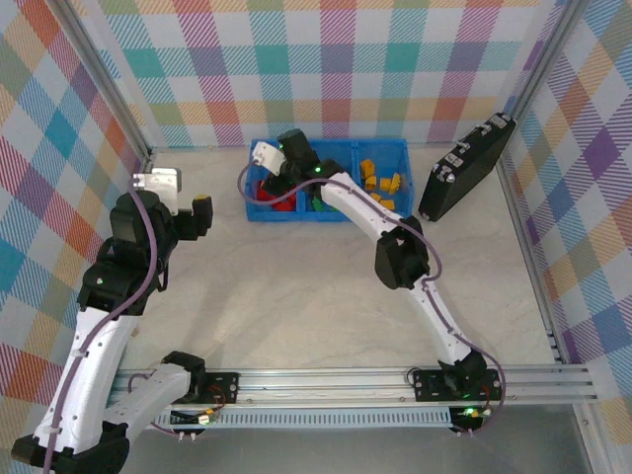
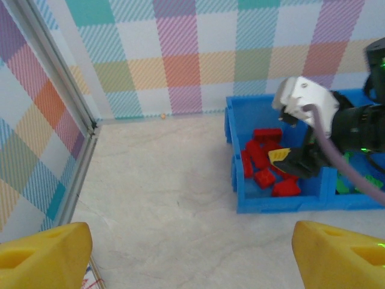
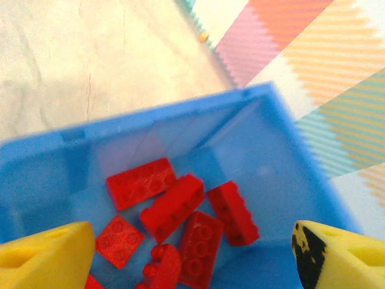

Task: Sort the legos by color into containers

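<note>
Closest to me, a metal rail [image 1: 346, 380] carries both arm bases along the near edge of the table [image 1: 296, 296]. The left arm bends up along the left side, and the left gripper [image 2: 192, 256] hangs above bare tabletop, well short of the tray. Its yellow fingers [image 2: 45, 253] stand wide apart with nothing between them. Further back, the right arm stretches diagonally across the table to the blue tray [image 2: 283, 203], which sits near the back wall. The right gripper [image 3: 192, 256] is over the tray's left compartment, spread wide and empty, with the red bricks [image 3: 174, 205] lying loose on the compartment floor just under it. Several of them are touching or overlapping one another. From the left wrist I can see green bricks [image 2: 346, 180] in the middle compartment, partly hidden by the right arm's cable. From above, the yellow-orange bricks [image 1: 380, 183] lie scattered in the right compartment. Just to the right of the tray, a black case [image 1: 466, 168] stands tilted by the side wall. Behind everything rises the checked wall [image 1: 326, 69].
</note>
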### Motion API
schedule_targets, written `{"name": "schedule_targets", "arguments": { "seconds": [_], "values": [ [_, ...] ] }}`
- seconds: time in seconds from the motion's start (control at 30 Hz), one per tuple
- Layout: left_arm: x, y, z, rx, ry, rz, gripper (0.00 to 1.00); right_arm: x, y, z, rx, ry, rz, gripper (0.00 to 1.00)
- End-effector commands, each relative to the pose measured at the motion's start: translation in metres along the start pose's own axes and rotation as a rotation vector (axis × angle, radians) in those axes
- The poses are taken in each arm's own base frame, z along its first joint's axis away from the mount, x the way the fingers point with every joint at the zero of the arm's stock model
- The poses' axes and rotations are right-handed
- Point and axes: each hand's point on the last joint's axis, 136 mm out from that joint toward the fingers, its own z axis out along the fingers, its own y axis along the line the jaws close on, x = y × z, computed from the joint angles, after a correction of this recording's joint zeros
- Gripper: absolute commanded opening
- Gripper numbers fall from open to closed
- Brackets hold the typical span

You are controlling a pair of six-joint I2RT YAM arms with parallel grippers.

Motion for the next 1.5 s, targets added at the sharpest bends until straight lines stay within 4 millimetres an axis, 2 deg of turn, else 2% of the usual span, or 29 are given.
{"name": "schedule_targets", "arguments": {
  "seconds": [0.0,0.13,0.23,0.3,0.4,0.5,0.57,0.7,0.8,0.87,0.97,1.07,1.17,1.23,1.33,1.47],
  "values": [
    [-0.034,0.020,-0.013,-0.085,-0.111,-0.039,0.90,-0.067,-0.030,-0.062,0.027,-0.183,0.045,0.85],
    [-0.060,0.032,-0.026,-0.139,-0.217,-0.042,0.94,-0.095,-0.034,-0.097,0.009,-0.287,0.096,0.85],
    [-0.075,0.034,-0.032,-0.147,-0.268,-0.042,0.96,-0.101,-0.039,-0.123,0.037,-0.326,0.112,0.86],
    [-0.081,0.032,-0.033,-0.133,-0.299,-0.051,0.95,-0.097,-0.043,-0.140,0.069,-0.336,0.135,0.86],
    [-0.091,0.026,-0.031,-0.100,-0.346,-0.066,0.96,-0.089,-0.058,-0.184,0.102,-0.353,0.238,0.87],
    [-0.093,0.020,-0.023,-0.083,-0.367,-0.057,0.97,-0.071,-0.065,-0.237,0.168,-0.374,0.311,0.91],
    [-0.091,0.016,-0.011,-0.080,-0.376,-0.051,0.98,-0.051,-0.066,-0.268,0.208,-0.355,0.369,1.00],
    [-0.055,0.001,0.032,-0.051,-0.308,-0.082,0.99,-0.007,-0.053,-0.307,0.257,-0.281,0.461,0.99],
    [-0.015,-0.016,0.067,-0.006,-0.258,-0.098,1.00,0.031,-0.036,-0.328,0.281,-0.190,0.525,0.99],
    [0.016,-0.018,0.087,-0.022,-0.211,-0.081,1.00,0.058,-0.027,-0.342,0.313,-0.116,0.553,0.99],
    [0.059,-0.013,0.106,-0.068,-0.169,-0.071,0.99,0.095,-0.015,-0.367,0.356,0.029,0.610,0.99],
    [0.102,0.004,0.122,-0.120,-0.123,-0.107,0.99,0.121,-0.002,-0.400,0.389,0.109,0.655,0.99],
    [0.135,0.018,0.134,-0.168,-0.101,-0.158,0.99,0.145,0.005,-0.430,0.462,0.134,0.727,0.99],
    [0.156,0.025,0.144,-0.199,-0.071,-0.191,1.00,0.160,0.011,-0.438,0.501,0.124,0.759,0.99],
    [0.182,0.025,0.159,-0.205,-0.037,-0.207,1.00,0.172,0.017,-0.437,0.522,0.095,0.794,0.99],
    [0.202,0.027,0.174,-0.230,-0.047,-0.216,1.00,0.189,0.016,-0.437,0.591,0.098,0.834,0.99]
  ]
}}
